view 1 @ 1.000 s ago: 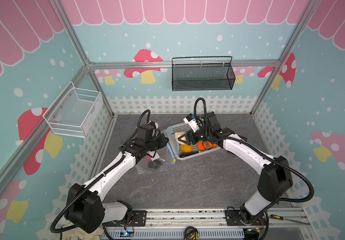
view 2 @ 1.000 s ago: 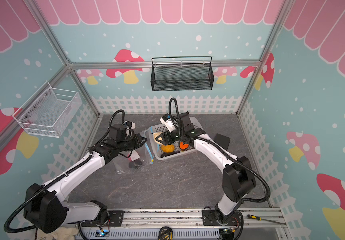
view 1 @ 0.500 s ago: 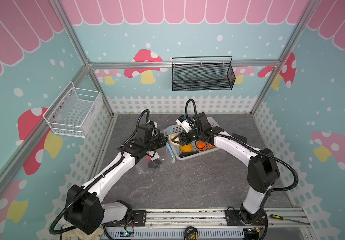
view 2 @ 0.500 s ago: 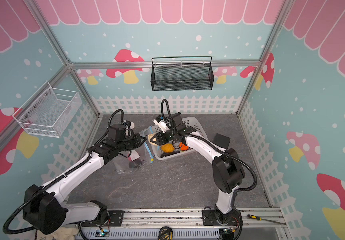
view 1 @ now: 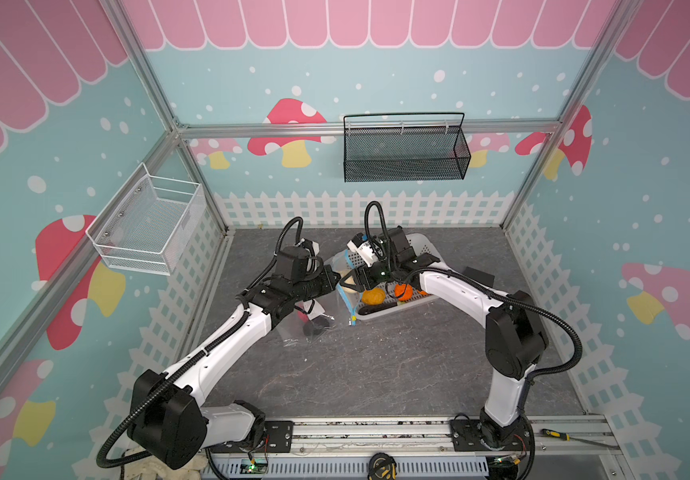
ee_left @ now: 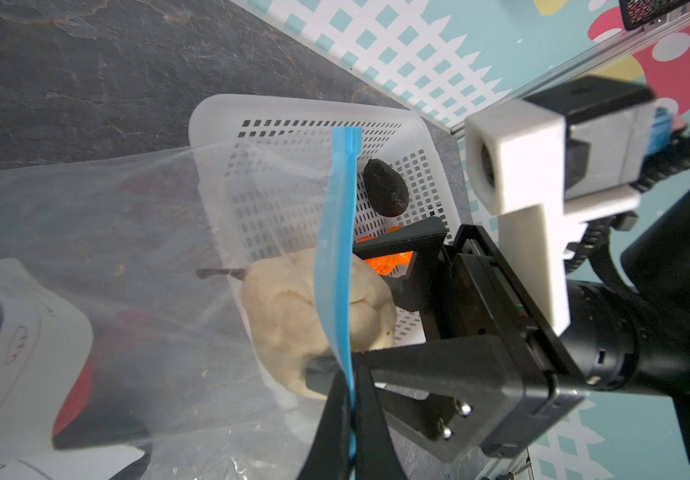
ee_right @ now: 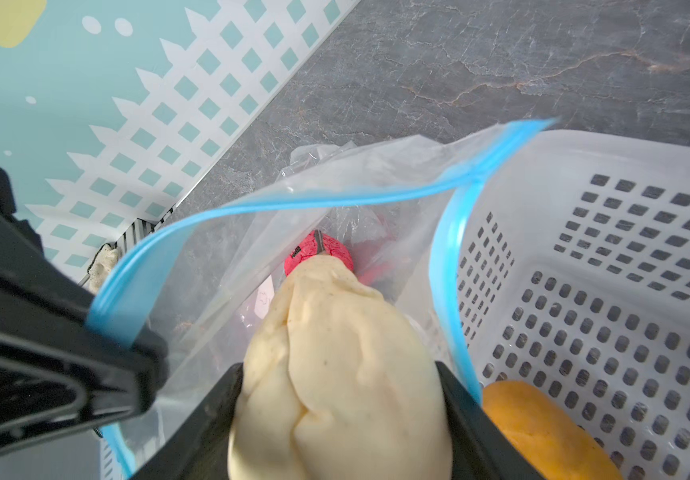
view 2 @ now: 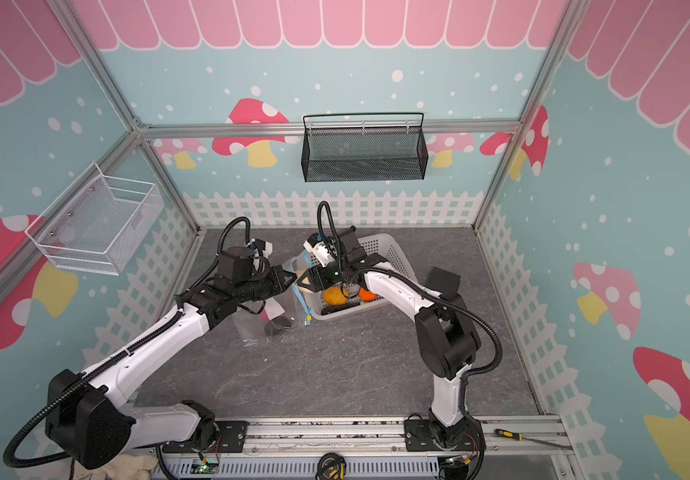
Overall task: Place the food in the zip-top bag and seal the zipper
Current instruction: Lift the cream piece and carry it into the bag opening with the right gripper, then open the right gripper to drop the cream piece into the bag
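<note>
Right tool [ee_right: 338,374] grips cream food [ee_right: 326,316], seemingly inside bag [ee_right: 376,170] mouth; left tool [ee_left: 349,399] pinches zipper [ee_left: 341,232].

We're looking into a robot lab's test cell, dressed up like a toy stage. Aluminium frame posts [view 1: 139,62] hold teal printed walls with cartoon mushrooms [view 1: 289,124], pink scallops [view 1: 335,20] up top and a white picket-fence strip [view 1: 335,208] at the bottom. A black mesh basket [view 1: 405,153] hangs on the back wall and a white wire basket [view 1: 148,224] on the left one. Along the front edge of the grey stone-look bench [view 1: 376,365] runs a metal rail [view 1: 376,432]. A white robot arm [view 1: 218,357] is bolted at its left and a second arm [view 1: 505,399] at its right. A lit circuit board [view 1: 254,467] sits below the rail, and a screwdriver [view 1: 559,435] lies by its right end.
</note>
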`<state>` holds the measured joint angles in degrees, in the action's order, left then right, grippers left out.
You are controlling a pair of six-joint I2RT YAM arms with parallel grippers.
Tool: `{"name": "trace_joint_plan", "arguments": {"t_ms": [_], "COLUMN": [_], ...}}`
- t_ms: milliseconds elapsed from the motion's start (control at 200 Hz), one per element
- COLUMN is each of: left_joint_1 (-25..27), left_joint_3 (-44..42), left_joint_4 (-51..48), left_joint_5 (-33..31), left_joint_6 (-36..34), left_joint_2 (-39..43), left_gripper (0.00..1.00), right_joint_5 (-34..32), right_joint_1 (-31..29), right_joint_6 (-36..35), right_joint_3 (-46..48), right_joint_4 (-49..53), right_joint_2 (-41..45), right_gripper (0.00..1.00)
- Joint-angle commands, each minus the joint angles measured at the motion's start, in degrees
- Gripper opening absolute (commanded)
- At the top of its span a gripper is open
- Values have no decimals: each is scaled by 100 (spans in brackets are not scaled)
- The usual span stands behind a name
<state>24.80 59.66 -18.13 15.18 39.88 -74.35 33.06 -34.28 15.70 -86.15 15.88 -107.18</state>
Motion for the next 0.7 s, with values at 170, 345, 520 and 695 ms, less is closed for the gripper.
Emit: {"name": "trace_joint_plan", "arguments": {"t_ms": [170, 345, 520, 695], "left_joint_1": [8, 8, 3, 12], "left_joint_3": [112, 126, 163, 194], "left_joint_4": [44, 35, 33, 37], "left_joint_5": [7, 0, -2, 8], "left_joint_6": [-32, -51, -68, -77], "left_joint_2": [99, 90, 63, 19], "left_gripper": [0, 0, 0, 0], "right_joint_5": [-91, -54, -45, -6], "right_joint_1": [-37, -38, -38, -37], "right_joint_6": [-111, -120, -138, -145], "right_joint_3": [-345, -418, -412, -429], "right_joint_4": [160, 210, 219, 206], "right_joint_2": [-119, -337, -366, -379], "right_gripper": [58, 63, 67, 70]}}
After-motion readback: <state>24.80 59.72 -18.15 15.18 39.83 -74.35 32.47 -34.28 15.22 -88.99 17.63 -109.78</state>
